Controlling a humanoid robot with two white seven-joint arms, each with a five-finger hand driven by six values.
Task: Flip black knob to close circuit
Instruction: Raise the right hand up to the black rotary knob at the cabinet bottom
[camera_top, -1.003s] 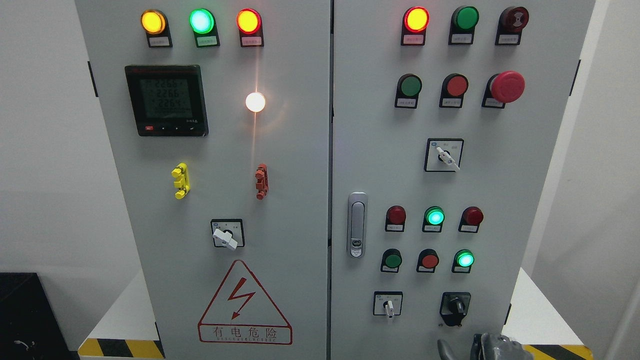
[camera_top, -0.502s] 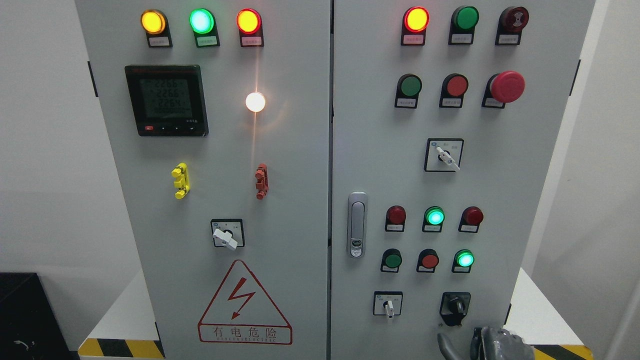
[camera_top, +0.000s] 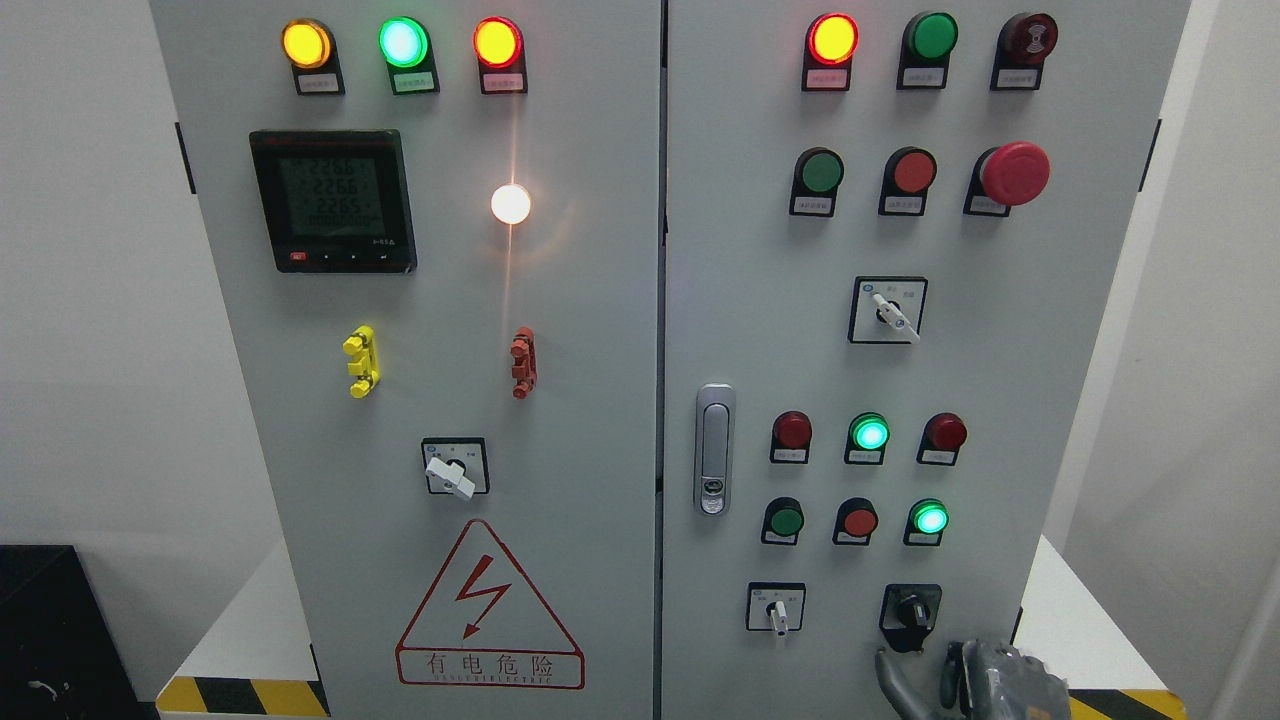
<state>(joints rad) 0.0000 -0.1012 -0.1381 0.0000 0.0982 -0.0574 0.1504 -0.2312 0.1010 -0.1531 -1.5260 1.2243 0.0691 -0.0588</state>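
The black knob (camera_top: 911, 609) sits on its black plate at the lower right of the grey cabinet's right door (camera_top: 760, 330). Its handle stands about upright. My right hand (camera_top: 960, 682) comes up from the bottom edge just below the knob. Its grey fingers (camera_top: 893, 682) are spread, point upward and hold nothing. The fingertips are a little under the knob's plate and do not touch the knob. My left arm is out of view.
A white-handled selector switch (camera_top: 776, 609) sits left of the knob. Above are green and red lamps and buttons (camera_top: 860, 520). A silver door latch (camera_top: 713, 450) is at the door's left edge. The cabinet stands on a white base with yellow-black striping (camera_top: 245, 697).
My right hand has risen slowly from the bottom edge toward the black knob. The knob has not turned.
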